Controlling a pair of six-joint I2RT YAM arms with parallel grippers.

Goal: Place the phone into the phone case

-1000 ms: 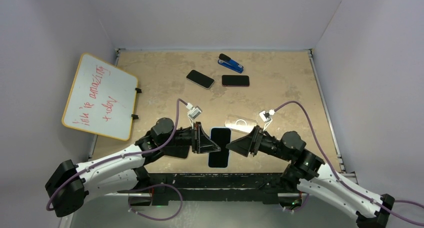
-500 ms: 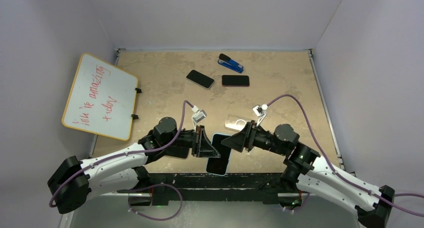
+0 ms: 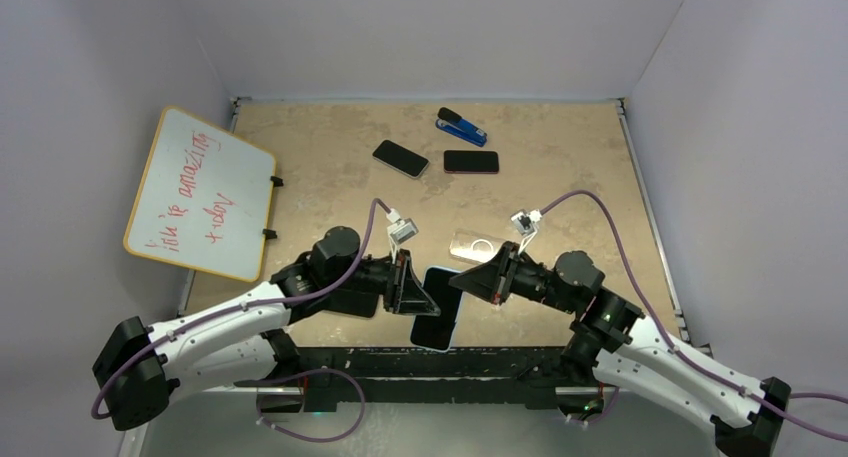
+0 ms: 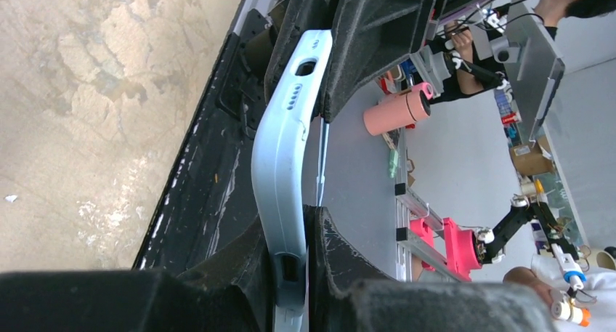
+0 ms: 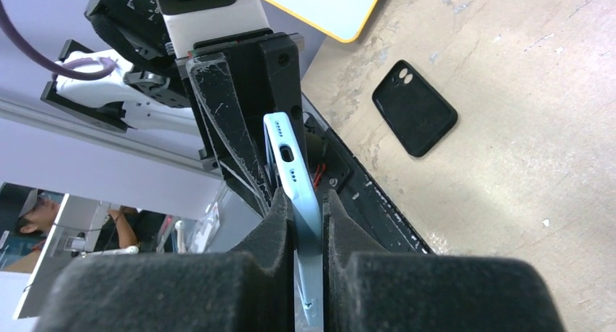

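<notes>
"Who has the phone (image 3: 435,322)?"

"Both. Left hand (image 3: 428,299) and right hand (image 3: 458,280) pinch it from opposite sides at the bench's (image 3: 560,177) near edge. Case (image 3: 480,247) lies just beyond, nearer the right hand."

**Pale blue against black, tan and purple**

The phone (image 3: 437,315) has a pale blue edge and a black face. The left end effector (image 4: 289,237) and right end effector (image 5: 307,216) are matt black with whitish scuffs. The arms (image 3: 215,332) are white with black joints, and their cables (image 3: 590,199) are purple. The table (image 3: 580,167) is tan, mottled with paler patches. On it lie a clear case (image 3: 480,247) with a white ring, a black case (image 5: 414,118), two black far phones (image 3: 400,158) and a blue-and-black stapler (image 3: 462,127). The whiteboard (image 3: 200,192) is white with a yellow-orange frame and red writing. The walls (image 3: 430,37) are pale lilac-grey.
</notes>
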